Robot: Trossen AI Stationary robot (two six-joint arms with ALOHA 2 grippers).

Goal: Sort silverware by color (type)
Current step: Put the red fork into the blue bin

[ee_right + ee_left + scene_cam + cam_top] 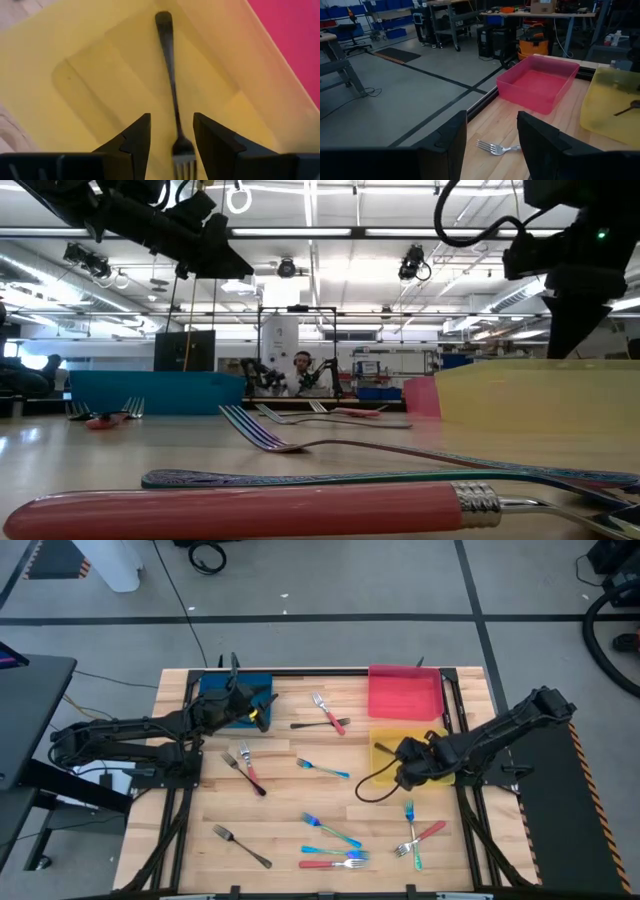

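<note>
Silverware lies mostly loose on the wooden table, and sorting has barely begun. We count one dark grey fork lying flat on the floor of the yellow tray, its handle pointing away from our right gripper. That gripper hovers low over the tray with its jaws parted wide on either side of the fork's neck, gripping nothing; we judge the fork just set down. In the high view the right gripper sits over the tray's middle. Our left gripper hangs beside the blue tray, jaws wide apart and empty, a red-handled fork on the table just ahead of it. The red tray looks empty. Still on the table: another dark fork near the front left, a red-handled fork with a dark one left of centre, a teal fork mid-table, and mixed clusters of teal and red ones at the front and front right. To finish this step well, we should lift the right gripper straight up so neither jaw drags the fork or catches the tray wall, then go for a lone fork before the crossed ones. In the clusters, pick the top piece by its handle.
</note>
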